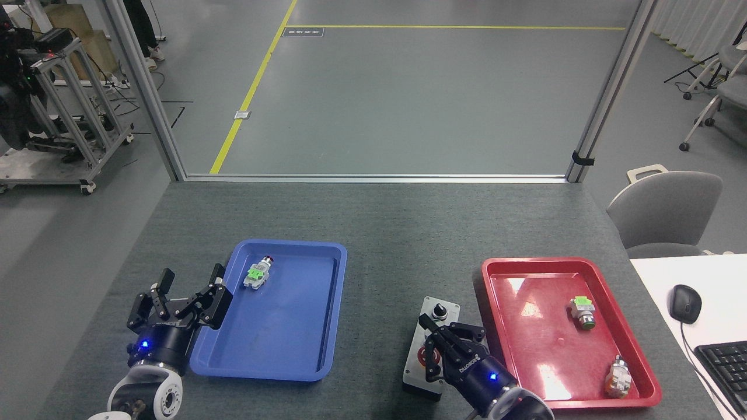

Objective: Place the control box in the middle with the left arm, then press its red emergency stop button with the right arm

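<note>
The control box lies lengthwise on the dark grey tabletop between the two trays. Its black knob shows at the far end, and a sliver of the big red button peeks out beside my fingers. My right gripper, with white lettering, hangs over the box's near half and hides the green and small red buttons. Its fingers are drawn together with nothing in them. My left gripper stands open at the blue tray's left rim, well left of the box.
A blue tray at left holds one loose push-button part. A red tray at right holds two such parts. A chair, and a white desk with mouse and keyboard, stand at right.
</note>
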Action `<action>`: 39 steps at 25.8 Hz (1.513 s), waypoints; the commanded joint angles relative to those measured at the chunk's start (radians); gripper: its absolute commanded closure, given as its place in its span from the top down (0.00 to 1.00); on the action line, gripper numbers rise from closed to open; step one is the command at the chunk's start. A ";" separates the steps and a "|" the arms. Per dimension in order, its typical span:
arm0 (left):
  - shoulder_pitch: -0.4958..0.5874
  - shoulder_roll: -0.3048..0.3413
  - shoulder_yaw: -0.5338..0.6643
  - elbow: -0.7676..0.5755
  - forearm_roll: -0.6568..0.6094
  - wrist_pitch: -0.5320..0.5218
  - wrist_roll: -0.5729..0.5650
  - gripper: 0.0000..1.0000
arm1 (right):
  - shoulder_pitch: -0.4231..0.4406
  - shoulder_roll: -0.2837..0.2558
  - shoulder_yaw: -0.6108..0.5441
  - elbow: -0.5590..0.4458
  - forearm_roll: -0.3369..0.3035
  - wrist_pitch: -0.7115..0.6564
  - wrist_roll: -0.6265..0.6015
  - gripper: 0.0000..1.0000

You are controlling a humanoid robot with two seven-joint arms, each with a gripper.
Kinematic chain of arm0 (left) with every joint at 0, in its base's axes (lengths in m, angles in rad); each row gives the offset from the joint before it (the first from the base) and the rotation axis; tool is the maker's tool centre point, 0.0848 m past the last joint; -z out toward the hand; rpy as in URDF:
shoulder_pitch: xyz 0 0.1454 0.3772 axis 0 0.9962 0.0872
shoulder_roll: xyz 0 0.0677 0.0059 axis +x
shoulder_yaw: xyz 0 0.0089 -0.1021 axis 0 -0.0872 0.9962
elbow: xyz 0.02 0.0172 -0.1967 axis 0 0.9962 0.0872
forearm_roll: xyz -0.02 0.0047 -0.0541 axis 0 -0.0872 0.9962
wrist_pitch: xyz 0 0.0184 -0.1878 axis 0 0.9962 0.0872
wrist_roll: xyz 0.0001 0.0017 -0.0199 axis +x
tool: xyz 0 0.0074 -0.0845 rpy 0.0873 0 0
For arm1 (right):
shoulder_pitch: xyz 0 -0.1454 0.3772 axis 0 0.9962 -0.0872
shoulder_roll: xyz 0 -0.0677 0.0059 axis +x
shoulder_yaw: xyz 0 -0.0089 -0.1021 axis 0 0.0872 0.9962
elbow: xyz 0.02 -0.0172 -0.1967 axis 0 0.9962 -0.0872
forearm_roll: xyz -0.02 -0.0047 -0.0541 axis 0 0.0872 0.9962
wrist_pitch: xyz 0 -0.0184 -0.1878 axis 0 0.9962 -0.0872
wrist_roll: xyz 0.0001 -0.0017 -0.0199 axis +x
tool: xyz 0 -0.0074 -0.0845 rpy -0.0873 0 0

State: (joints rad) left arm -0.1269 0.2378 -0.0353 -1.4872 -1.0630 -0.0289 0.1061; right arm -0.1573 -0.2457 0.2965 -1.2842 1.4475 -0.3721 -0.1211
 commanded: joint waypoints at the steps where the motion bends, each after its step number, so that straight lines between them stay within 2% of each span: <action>1: 0.000 -0.008 0.003 0.002 -0.002 0.000 0.007 0.99 | 0.005 -0.001 0.032 0.003 0.001 -0.004 0.000 0.00; 14: 0.001 -0.003 0.003 0.012 -0.009 0.000 0.006 0.99 | 0.004 -0.001 0.036 0.074 0.001 -0.011 0.001 0.00; 19: 0.004 -0.008 -0.005 0.044 -0.012 0.000 0.010 0.99 | 0.001 0.006 0.053 0.129 0.001 -0.011 0.001 0.00; 26: 0.013 -0.084 -0.031 0.120 -0.017 -0.002 0.023 0.99 | 0.001 0.009 0.049 0.124 -0.010 -0.015 -0.009 0.00; 27: 0.013 -0.084 -0.031 0.124 -0.021 -0.002 0.024 0.99 | 0.001 0.011 0.043 0.115 -0.012 -0.015 -0.011 0.02; 28: 0.013 -0.084 -0.031 0.125 -0.023 -0.002 0.023 0.99 | -0.004 0.017 0.035 0.103 -0.018 -0.001 -0.011 0.31; 29: 0.013 -0.084 -0.031 0.124 -0.025 -0.002 0.023 0.99 | -0.005 0.031 0.012 0.100 -0.038 0.012 -0.012 0.76; 30: 0.013 -0.091 -0.029 0.125 -0.020 -0.002 0.023 0.99 | -0.008 0.045 -0.050 0.098 -0.088 0.016 -0.012 0.99; 32: 0.013 -0.098 -0.028 0.125 -0.009 -0.002 0.024 0.99 | -0.008 0.074 -0.146 0.089 -0.213 0.010 -0.011 1.00; 33: 0.013 -0.100 -0.028 0.125 -0.009 -0.002 0.024 0.99 | -0.008 0.089 -0.154 0.078 -0.249 0.009 -0.011 1.00; 35: 0.013 -0.100 -0.028 0.125 -0.009 -0.002 0.024 0.99 | -0.011 0.089 -0.186 0.052 -0.263 0.025 -0.012 1.00; 39: 0.013 -0.100 -0.028 0.125 -0.009 -0.002 0.024 0.99 | -0.041 0.089 -0.370 0.046 -0.259 0.065 -0.006 1.00</action>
State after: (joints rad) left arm -0.1136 0.1386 -0.0626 -1.3625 -1.0728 -0.0313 0.1309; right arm -0.1770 -0.1596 0.0432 -1.2289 1.1999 -0.3345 -0.1296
